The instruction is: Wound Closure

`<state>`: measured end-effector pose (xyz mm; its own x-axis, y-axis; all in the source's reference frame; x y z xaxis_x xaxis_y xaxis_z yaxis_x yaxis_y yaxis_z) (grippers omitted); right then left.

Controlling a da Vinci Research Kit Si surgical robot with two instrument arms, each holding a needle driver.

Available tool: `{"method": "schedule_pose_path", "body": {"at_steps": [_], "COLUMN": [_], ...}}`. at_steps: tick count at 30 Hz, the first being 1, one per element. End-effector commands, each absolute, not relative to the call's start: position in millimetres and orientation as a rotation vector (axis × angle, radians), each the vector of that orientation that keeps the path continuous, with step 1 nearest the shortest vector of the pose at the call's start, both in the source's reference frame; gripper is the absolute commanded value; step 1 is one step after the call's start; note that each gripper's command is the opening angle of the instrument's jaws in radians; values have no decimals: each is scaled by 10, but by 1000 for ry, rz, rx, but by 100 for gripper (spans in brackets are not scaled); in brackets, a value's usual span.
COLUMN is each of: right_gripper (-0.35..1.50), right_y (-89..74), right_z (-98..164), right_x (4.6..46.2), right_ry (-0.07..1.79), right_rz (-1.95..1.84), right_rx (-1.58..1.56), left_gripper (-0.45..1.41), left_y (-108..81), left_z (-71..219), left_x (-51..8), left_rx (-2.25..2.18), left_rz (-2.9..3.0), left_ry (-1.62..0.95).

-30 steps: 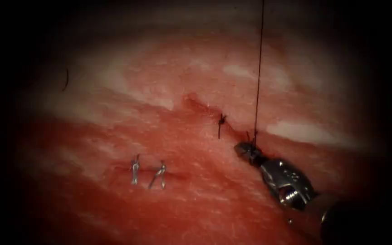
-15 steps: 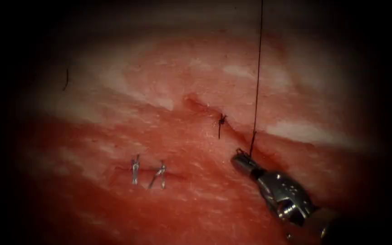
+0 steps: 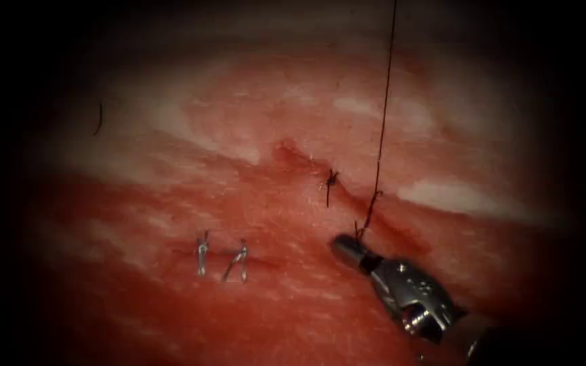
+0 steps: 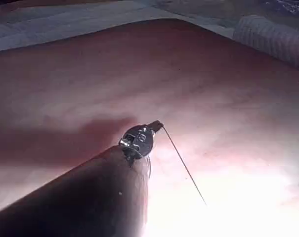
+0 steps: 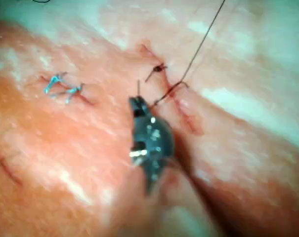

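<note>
Right tool (image 3: 342, 244) has backed off toward the tissue's (image 3: 239, 135) lower-left edge over the last second. It sits left of the cut (image 3: 306, 163), fingers closed on the thread (image 3: 382, 122) near its short end. The long strand runs from the cut straight toward the far edge. Left tool (image 4: 157, 126) is high over the tissue, fingers closed on that strand, shaft angled down. The right shaft comes in low from the near-right corner, wrist bent toward the cut. My read is the thread is being drawn snug just past the tied stitch (image 3: 331, 179). To do it well, pull the two ends in opposite directions with even force, stay low, and stop once the edges meet so the thread doesn't saw through. Can't tell where the needle is.
</note>
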<state>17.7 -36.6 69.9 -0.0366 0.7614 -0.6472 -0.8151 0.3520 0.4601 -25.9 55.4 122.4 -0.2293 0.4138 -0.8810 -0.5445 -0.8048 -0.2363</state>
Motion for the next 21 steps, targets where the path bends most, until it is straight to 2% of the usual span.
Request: {"method": "schedule_pose_path", "body": {"at_steps": [1, 21], "right_gripper": [-35, -35], "right_y": [-370, -424], "right_z": [703, 715], "right_x": [184, 214], "right_ry": [991, 963], "right_rz": [1266, 1212], "right_rx": [-60, -15], "left_gripper": [-45, -45], "left_y": [559, 565], "left_z": [1230, 1258], "left_x": [-265, -284], "left_rx": [-1431, -1391], "left_rz": [2075, 2139], "left_ry": [163, 146]}}
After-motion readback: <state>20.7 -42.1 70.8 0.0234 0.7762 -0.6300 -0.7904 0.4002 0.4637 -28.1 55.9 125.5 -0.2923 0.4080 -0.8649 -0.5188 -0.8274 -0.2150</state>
